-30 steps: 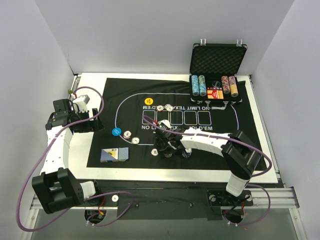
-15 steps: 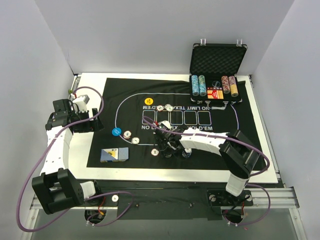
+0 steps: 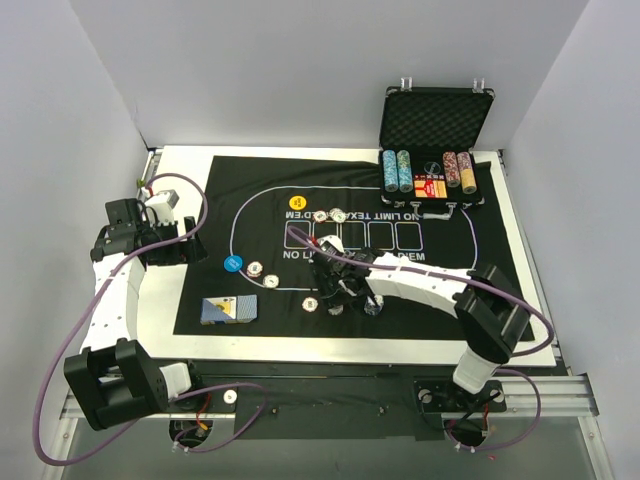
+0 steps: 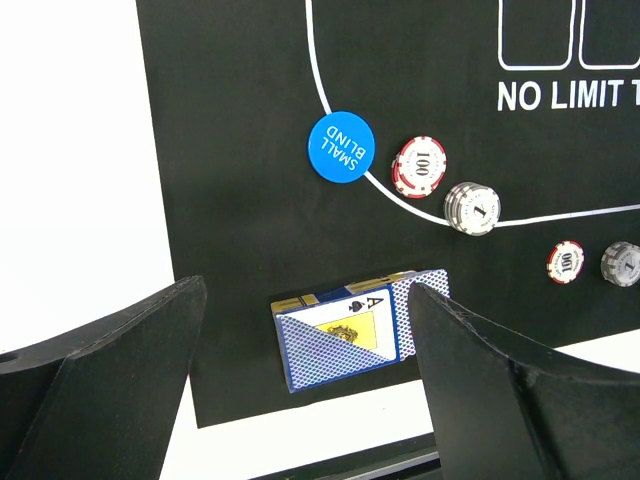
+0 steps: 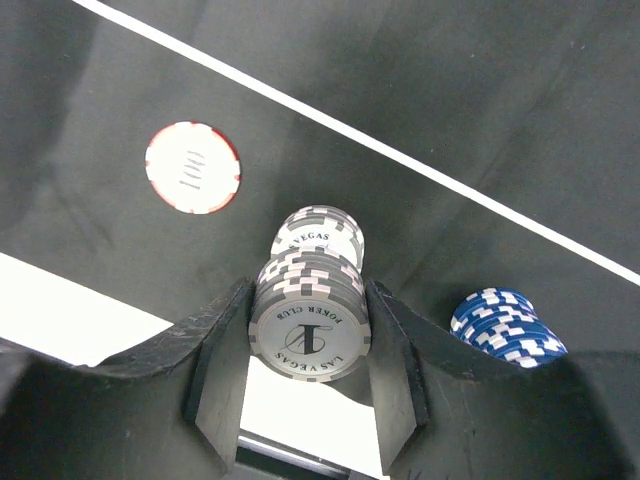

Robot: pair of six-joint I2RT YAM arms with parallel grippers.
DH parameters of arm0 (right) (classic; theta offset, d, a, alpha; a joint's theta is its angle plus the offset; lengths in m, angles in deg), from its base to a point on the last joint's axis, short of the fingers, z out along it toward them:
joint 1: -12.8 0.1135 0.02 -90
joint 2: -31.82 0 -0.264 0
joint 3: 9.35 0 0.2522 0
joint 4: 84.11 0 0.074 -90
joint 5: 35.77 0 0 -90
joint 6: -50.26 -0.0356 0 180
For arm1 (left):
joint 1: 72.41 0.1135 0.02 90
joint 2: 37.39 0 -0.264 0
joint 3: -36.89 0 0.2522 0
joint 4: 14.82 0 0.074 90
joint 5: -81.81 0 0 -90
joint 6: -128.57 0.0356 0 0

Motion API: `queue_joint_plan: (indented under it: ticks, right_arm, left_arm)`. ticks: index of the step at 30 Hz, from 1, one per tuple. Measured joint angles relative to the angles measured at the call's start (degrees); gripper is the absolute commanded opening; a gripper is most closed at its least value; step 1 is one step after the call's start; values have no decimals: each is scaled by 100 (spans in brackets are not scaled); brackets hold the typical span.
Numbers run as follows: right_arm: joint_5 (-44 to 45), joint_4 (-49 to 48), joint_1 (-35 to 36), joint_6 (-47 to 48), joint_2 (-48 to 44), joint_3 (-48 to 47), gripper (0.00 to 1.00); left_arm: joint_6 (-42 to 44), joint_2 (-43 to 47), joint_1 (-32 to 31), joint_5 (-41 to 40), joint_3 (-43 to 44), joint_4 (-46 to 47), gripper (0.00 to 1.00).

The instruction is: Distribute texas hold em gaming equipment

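White table point(image 3: 185, 170) with black felt mat point(image 3: 270, 180), open case point(image 3: 437, 120)

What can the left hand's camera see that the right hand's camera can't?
Only the left wrist view shows the blue Small Blind disc, the card pack and the left gripper, open and empty. Only the right wrist view shows the right gripper squeezing a grey chip stack, with a blue chip stack beside it. Both show the black mat with its white line, and each shows a red-edged chip.

Blue stack point(image 5: 505, 325) beside right pincer point(image 5: 310, 312) (grey stack point(image 5: 317, 235) behind).
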Motion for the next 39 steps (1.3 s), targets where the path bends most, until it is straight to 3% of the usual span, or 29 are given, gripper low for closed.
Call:
queue_joint_plan:
  ticks: [6,23,39]
  right_arm:
    - [-66,151,-302,24,-361,-210,35]
    - [0,435,-3211,157,-717,-227,33]
    - [289,122,-3650,-9,286,-162,32]
  left_arm:
    - [2,2,0,-2,0,0,93]
    - [4,2,0,0,0,0,93]
    - [46,2,0,4,0,-61,93]
